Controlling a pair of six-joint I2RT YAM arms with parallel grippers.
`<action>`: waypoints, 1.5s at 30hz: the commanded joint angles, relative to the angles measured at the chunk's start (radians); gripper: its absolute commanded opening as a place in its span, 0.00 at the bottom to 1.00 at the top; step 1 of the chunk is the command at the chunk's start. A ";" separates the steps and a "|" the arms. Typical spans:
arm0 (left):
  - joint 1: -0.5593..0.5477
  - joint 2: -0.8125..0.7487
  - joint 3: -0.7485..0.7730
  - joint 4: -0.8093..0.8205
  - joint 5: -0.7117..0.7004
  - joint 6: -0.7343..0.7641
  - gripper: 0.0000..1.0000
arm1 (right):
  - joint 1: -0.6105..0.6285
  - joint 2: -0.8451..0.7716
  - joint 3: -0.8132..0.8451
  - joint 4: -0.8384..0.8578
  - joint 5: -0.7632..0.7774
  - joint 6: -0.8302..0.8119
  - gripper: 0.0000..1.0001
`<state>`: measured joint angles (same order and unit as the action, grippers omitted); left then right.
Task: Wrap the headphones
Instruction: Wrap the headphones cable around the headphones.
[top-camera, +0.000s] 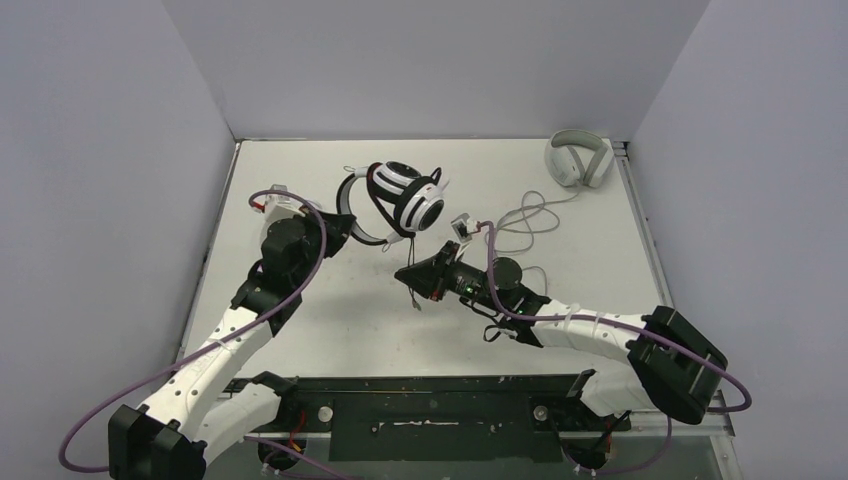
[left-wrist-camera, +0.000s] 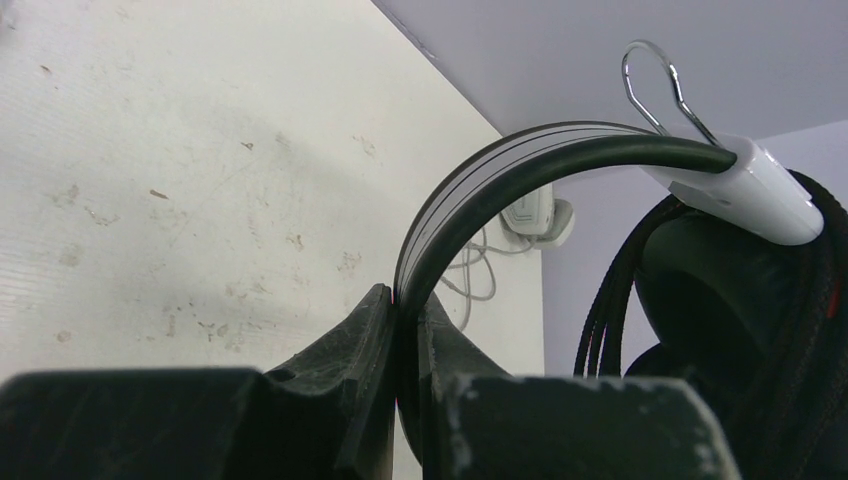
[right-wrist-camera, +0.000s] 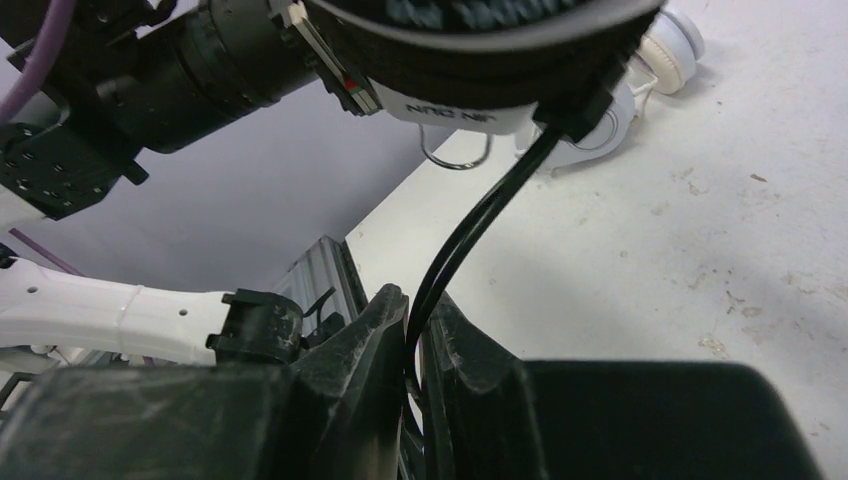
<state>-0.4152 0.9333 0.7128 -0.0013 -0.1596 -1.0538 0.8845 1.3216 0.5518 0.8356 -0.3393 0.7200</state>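
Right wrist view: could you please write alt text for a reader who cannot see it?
The right gripper is shut on the black cable, which hangs from the black-and-white headset held above. The left arm reaches in at upper left, over a pale table.

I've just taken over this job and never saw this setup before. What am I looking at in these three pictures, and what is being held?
Two robot arms, left and right, stand at the near edge of a white table. The wide picture looks down from above and behind them; the other two come from wrist cameras. The left end effector is clamped on the headband of a black-and-white headset, holding it off the table. The right end effector pinches its black cable. Light grey headphones lie in the far right corner, untouched.
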 joint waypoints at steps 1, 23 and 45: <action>-0.001 -0.020 0.066 0.079 -0.068 0.075 0.00 | 0.007 -0.006 0.080 0.064 -0.060 0.033 0.12; -0.098 0.092 -0.003 0.048 -0.198 0.274 0.00 | -0.010 0.154 0.307 -0.175 0.078 0.117 0.16; -0.205 0.376 -0.077 0.090 -0.080 0.301 0.00 | -0.012 0.269 0.396 -0.644 0.440 0.316 0.17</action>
<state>-0.5846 1.3006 0.6094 0.0124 -0.3611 -0.7731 0.8845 1.5772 0.8677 0.1963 -0.0216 1.0157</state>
